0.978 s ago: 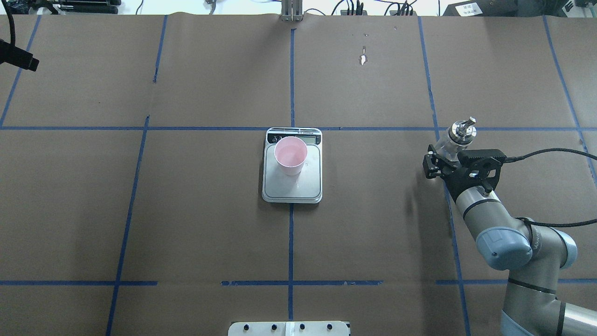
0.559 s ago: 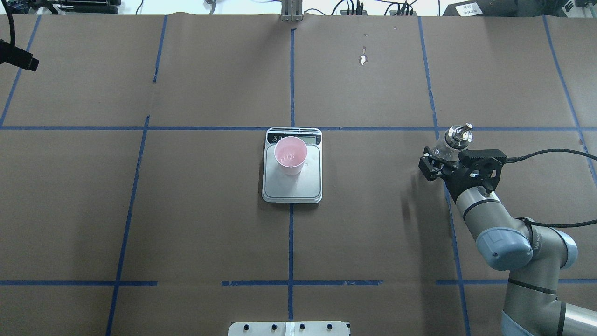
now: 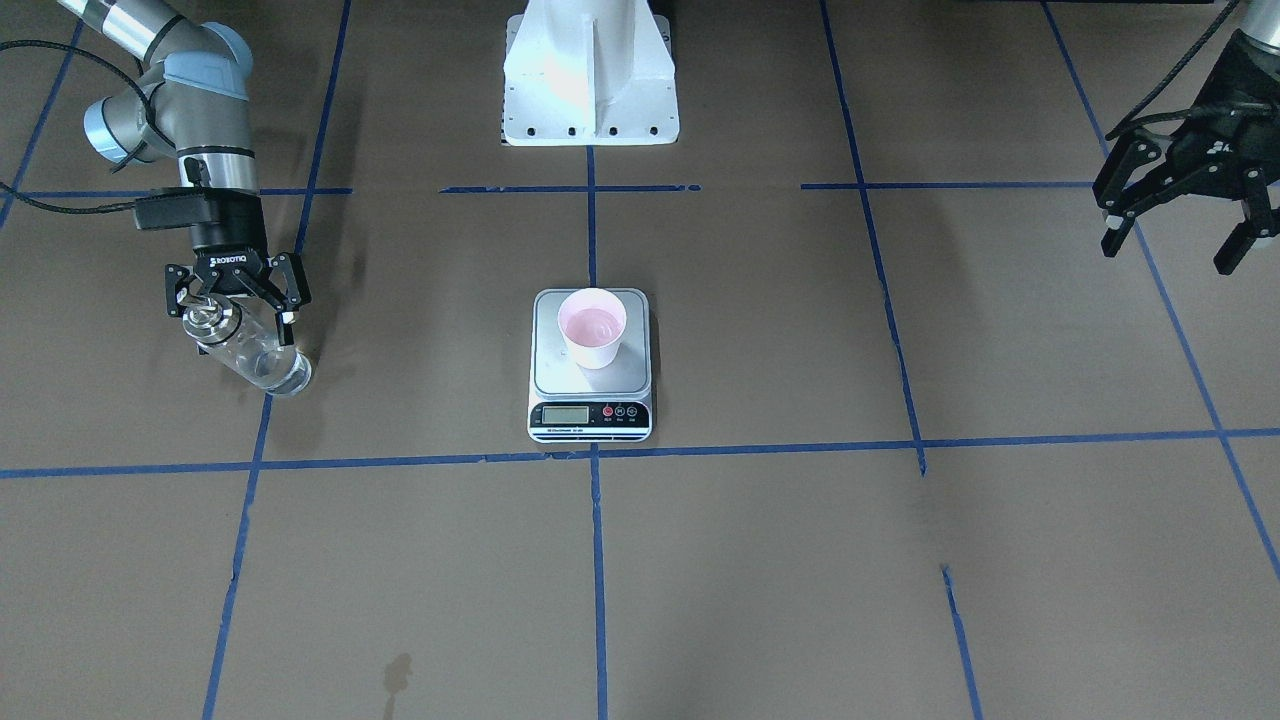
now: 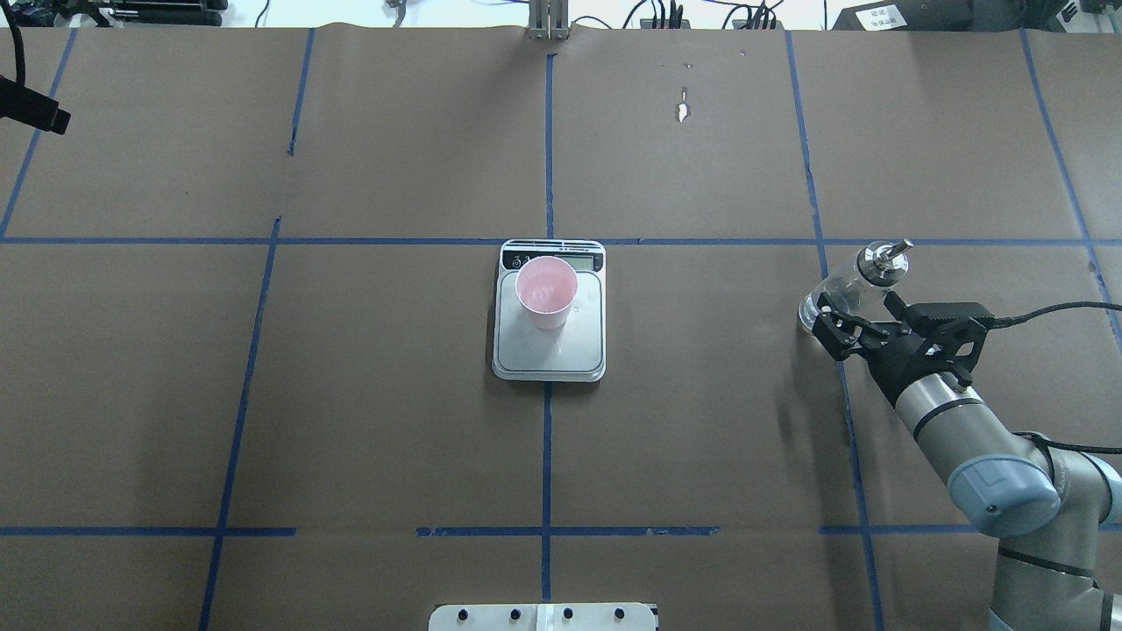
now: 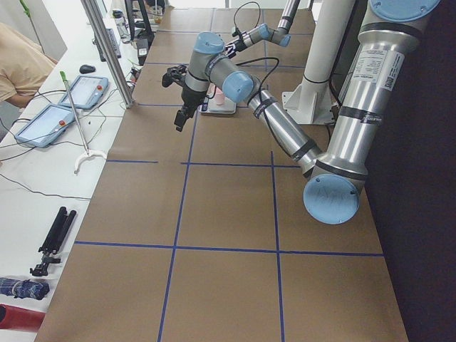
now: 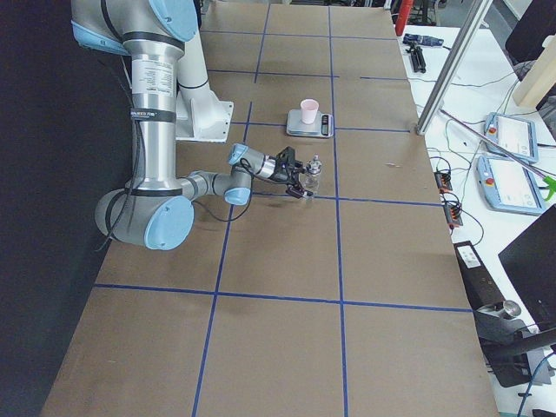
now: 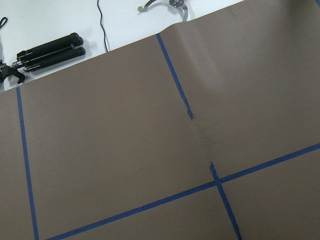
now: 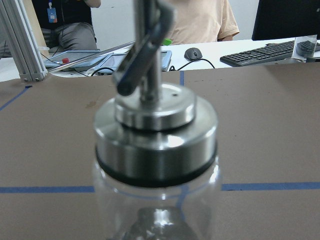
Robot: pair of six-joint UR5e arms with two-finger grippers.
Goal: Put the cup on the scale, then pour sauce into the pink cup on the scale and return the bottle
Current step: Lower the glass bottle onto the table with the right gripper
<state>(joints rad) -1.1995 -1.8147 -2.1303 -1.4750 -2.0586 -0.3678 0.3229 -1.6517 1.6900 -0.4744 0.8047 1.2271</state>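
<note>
**Bottle down, cup on the scale.** The glass bottle stands upright on the table at the robot's right. Its metal spout cap is uppermost, and its base is just beside one of the blue tape lines, well in from the far edge.

The right gripper slants downward on the robot's side of the bottle. Its jaws are spread wider than the glass and flank the bottle's upper part, clasping nothing.

At the table's centre, the pink cup sits upright near the middle of the scale, with bare platform showing round its foot. The black display strip is at the scale's far end, away from the robot. A wide run of brown paper separates the scale and the bottle.

The left gripper hangs above the table toward its left end. Its jaws are wide apart and empty, well apart from everything else.

Beyond the far edge, a person in a beige shirt is at a white bench with a keyboard.
</note>
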